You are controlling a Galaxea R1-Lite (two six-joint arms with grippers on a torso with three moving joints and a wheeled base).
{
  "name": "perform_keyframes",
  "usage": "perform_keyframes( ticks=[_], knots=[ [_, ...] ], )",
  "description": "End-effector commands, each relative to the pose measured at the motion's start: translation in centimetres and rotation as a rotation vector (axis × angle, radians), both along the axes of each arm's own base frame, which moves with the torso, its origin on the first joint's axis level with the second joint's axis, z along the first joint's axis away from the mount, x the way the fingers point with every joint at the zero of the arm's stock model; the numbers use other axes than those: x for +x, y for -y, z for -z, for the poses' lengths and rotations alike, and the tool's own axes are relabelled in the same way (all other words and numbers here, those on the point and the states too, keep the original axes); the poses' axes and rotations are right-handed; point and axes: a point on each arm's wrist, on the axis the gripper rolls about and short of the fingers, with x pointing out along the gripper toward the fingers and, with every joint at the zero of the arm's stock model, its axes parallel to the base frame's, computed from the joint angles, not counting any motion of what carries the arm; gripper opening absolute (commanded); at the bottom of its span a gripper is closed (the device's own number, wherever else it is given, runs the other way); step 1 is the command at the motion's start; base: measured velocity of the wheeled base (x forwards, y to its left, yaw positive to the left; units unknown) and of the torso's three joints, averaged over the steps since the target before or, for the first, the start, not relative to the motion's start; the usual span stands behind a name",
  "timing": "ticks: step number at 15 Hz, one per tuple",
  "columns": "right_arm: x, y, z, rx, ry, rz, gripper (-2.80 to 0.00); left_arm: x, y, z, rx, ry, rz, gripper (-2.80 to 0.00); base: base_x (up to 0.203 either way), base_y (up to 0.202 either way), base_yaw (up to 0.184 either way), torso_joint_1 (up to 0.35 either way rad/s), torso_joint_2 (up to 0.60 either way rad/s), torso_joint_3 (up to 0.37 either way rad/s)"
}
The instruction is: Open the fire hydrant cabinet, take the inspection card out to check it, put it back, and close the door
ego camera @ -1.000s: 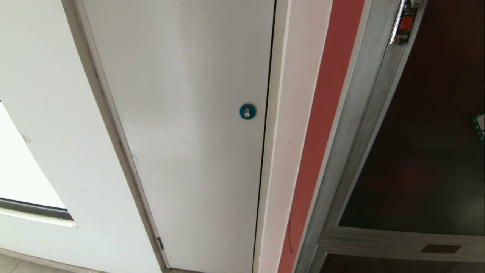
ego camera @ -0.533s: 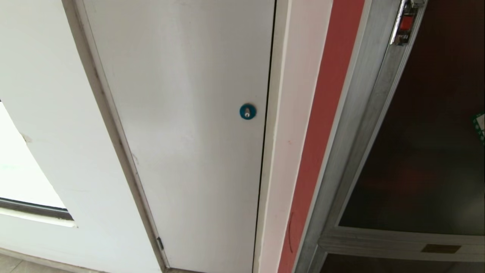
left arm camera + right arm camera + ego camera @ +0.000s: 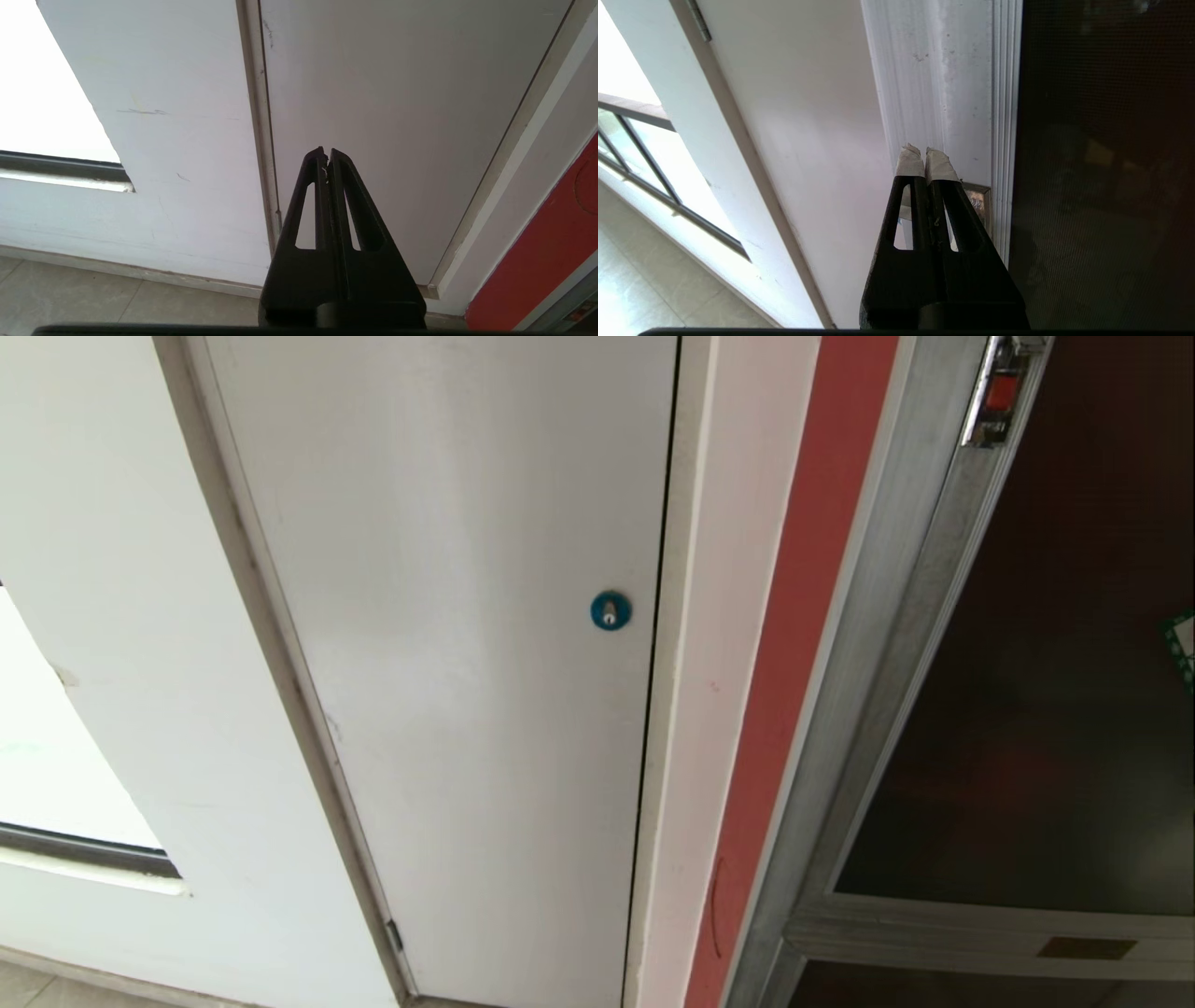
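Beside the plain white door [image 3: 448, 644], the fire hydrant cabinet [image 3: 868, 644] stood with its dark glass door [image 3: 1055, 691] closed. Both empty grippers, right gripper [image 3: 926, 153] and parked left gripper [image 3: 326, 151], were pressed together; reaching the small red latch [image 3: 999, 392] squarely looked key.

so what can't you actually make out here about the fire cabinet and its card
- Inspection card: in no view; the dark tinted glass door hides the inside in the head view.
- Green-edged white sticker: cut off by the head view's right edge, unreadable.
- Small red latch: clipped by the top edge.
- Right gripper, shut, by the silver metal frame in the right wrist view: contact unclear.
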Motion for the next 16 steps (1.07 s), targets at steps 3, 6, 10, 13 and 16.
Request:
perform_keyframes(
  ticks=[3,6,10,13,16],
  knots=[
    [1.9,0.2,0.0,0.008,0.023,0.042,-2.8,0.1,0.0,0.2,0.0,-0.006,-0.001,-2.8,0.0,0.0,0.0,0.0,0.0,0.0],
    [2.0,0.5,0.0,0.009,0.024,0.057,-2.8,0.0,0.0,0.1,0.0,0.002,-0.001,-2.8,0.0,0.0,0.0,0.0,0.0,0.0],
    [3.1,0.8,0.5,0.003,0.004,0.083,-2.8,0.1,0.0,0.1,0.0,0.002,-0.001,-2.8,0.0,0.0,0.0,0.0,0.0,0.0],
    [3.8,0.7,0.8,-0.001,-0.009,0.089,-2.8,0.0,0.0,0.1,0.0,0.003,-0.001,-2.8,0.0,0.0,0.0,0.0,0.0,0.0],
    [4.4,0.6,1.0,-0.004,-0.021,0.093,-2.8,0.0,0.0,0.1,0.0,0.004,0.0,-2.8,0.0,0.0,0.0,0.0,0.0,0.0]
  ],
)
